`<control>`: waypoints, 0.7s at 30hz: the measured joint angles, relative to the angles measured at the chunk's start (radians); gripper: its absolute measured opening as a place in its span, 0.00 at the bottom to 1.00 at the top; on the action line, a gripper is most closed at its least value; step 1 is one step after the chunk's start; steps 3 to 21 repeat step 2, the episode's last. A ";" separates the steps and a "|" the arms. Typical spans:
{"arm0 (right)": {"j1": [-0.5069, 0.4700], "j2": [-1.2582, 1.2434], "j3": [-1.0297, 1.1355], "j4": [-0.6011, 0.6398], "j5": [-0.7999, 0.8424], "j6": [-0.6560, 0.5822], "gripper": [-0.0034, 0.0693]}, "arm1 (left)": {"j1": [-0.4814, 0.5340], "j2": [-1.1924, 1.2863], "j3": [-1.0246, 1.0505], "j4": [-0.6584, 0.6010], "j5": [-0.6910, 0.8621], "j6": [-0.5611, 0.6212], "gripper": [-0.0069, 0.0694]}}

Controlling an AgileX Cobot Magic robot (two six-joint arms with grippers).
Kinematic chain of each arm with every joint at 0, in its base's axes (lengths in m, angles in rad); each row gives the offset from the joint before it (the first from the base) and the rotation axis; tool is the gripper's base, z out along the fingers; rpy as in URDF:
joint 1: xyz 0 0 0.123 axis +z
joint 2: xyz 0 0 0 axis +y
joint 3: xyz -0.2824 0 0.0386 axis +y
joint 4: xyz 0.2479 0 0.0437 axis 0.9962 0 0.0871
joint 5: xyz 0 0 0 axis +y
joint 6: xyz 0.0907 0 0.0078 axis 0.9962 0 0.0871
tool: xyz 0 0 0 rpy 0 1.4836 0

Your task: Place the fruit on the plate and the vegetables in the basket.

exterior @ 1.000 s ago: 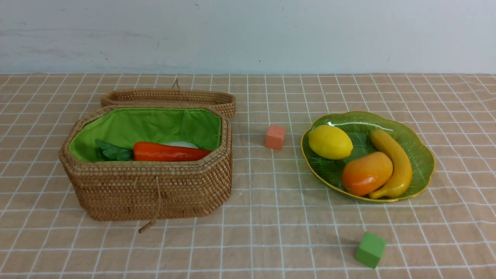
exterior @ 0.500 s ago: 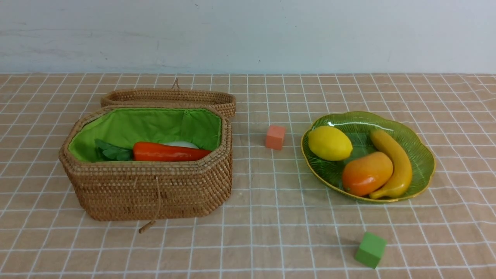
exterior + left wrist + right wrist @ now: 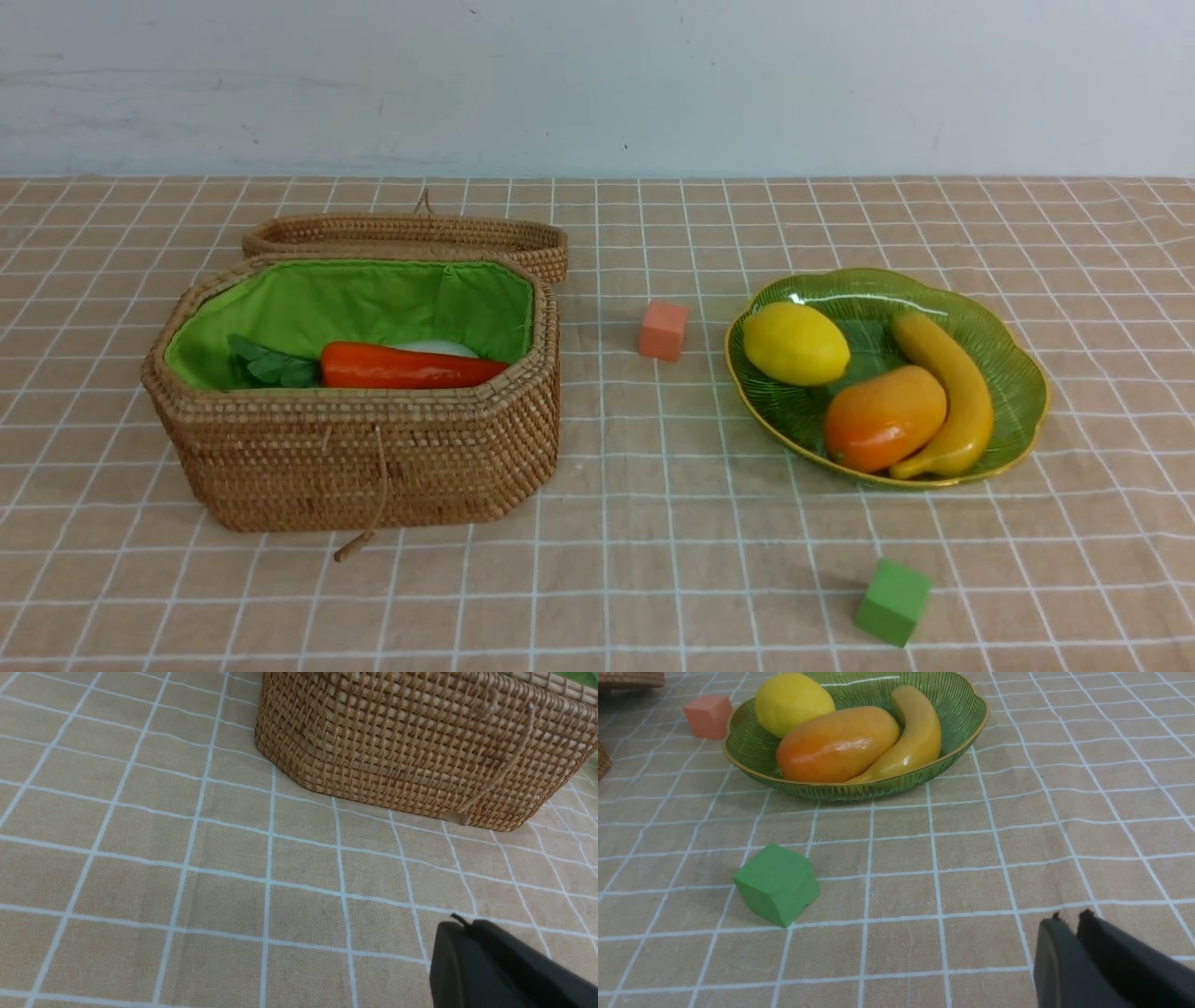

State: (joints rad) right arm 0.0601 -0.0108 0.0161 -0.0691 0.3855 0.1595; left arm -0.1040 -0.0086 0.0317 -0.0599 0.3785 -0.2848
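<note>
The open wicker basket (image 3: 355, 457) holds an orange-red carrot (image 3: 411, 366) with green leaves (image 3: 271, 366). A white radish (image 3: 434, 348) shows behind the carrot. On the green plate (image 3: 1018, 373) lie the lemon (image 3: 795, 343), mango (image 3: 884, 417) and banana (image 3: 948, 392). Neither arm shows in the front view. My left gripper (image 3: 460, 926) is shut and empty over the cloth, short of the basket (image 3: 420, 751). My right gripper (image 3: 1069, 921) is shut and empty, set back from the plate (image 3: 966, 704), lemon (image 3: 794, 702), mango (image 3: 838, 744) and banana (image 3: 915, 737).
The basket's lid (image 3: 411, 233) lies back behind it. An orange cube (image 3: 663, 330) sits between basket and plate. A green cube (image 3: 892, 602) lies near the front edge, in front of the plate. In the right wrist view the green cube (image 3: 775, 884) and orange cube (image 3: 708, 716) also show.
</note>
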 joint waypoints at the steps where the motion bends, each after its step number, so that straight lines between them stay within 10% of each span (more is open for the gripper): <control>1: 0.000 0.000 0.000 0.000 0.000 0.000 0.14 | 0.000 0.000 0.000 0.000 0.000 0.000 0.10; 21: 0.000 0.000 0.000 0.000 0.000 0.000 0.14 | 0.000 0.000 0.000 0.000 0.000 0.000 0.10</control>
